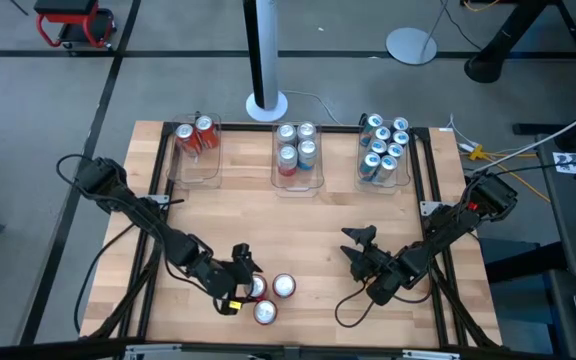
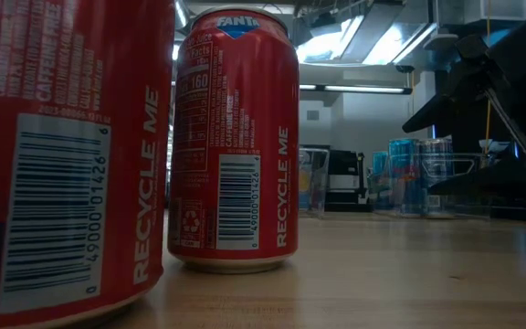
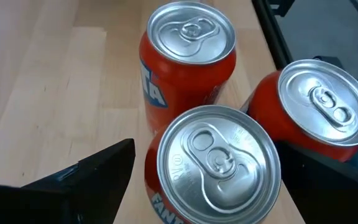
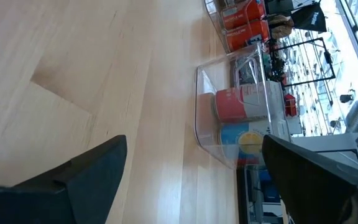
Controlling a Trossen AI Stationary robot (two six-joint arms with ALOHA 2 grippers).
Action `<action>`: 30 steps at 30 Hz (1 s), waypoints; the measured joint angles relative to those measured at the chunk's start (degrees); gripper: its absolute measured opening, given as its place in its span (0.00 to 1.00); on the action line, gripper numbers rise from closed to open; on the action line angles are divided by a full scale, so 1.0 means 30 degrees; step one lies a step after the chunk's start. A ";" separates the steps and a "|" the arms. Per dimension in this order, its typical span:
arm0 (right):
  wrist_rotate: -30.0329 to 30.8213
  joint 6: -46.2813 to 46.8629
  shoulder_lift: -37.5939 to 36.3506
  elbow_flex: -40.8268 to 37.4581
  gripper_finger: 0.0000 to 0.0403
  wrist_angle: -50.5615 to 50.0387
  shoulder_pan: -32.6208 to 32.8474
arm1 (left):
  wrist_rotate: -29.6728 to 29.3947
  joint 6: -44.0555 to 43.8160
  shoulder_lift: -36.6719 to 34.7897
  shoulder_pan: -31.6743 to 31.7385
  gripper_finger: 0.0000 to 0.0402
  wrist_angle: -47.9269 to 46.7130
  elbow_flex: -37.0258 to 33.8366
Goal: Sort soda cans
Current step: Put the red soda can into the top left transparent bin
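Facing barcodes on red cans [image 2: 234, 146]; low view

the far red can [image 2: 236, 142] in the low view reads "fanta" at its top rim, "recycle me" running up its side, "160" in the nutrition panel, and barcode digits "49000 01426". the near red can [image 2: 67, 155] at left also shows "recycle me" and a barcode ending "49000 01426". from the left wrist, "fan" shows on one orange can [image 3: 213, 171].
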 joint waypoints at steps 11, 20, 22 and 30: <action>0.0007 0.0000 0.0000 0.0000 0.93 0.0008 -0.0001 | 0.0124 -0.0087 0.1094 0.0130 0.93 0.0240 0.0050; 0.0002 0.0000 0.0000 0.0000 0.93 0.0009 0.0000 | 0.0109 -0.0411 0.0997 0.0218 0.75 -0.0045 0.0204; 0.0007 0.0000 0.0000 0.0000 0.93 0.0023 -0.0004 | 0.0109 -0.0437 0.0885 0.0225 0.75 -0.0148 0.0204; 0.0007 0.0000 0.0000 0.0000 0.93 0.0052 -0.0002 | -0.0087 -0.1332 -0.1145 0.0400 0.75 -0.2411 0.0146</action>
